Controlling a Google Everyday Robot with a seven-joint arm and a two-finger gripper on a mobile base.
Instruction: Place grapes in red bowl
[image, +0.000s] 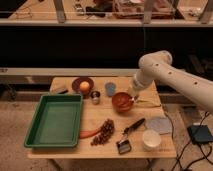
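Note:
The grapes (104, 132), a long bunch of dark reddish-brown berries, lie on the wooden table (100, 112) near its front edge. The red bowl (121, 101) stands behind them, near the middle of the table, and looks empty. My gripper (132, 94) hangs from the white arm (165, 72) that reaches in from the right. It is high above the bowl's right rim, well away from the grapes. It holds nothing that I can see.
An orange carrot (88, 133) lies left of the grapes. A green tray (55, 120) fills the left side. Behind are a maroon plate with an orange fruit (83, 86), a metal cup (95, 96) and a blue cup (110, 88). A brush (128, 134), white bowl (151, 140) and grey cloth (159, 124) sit right.

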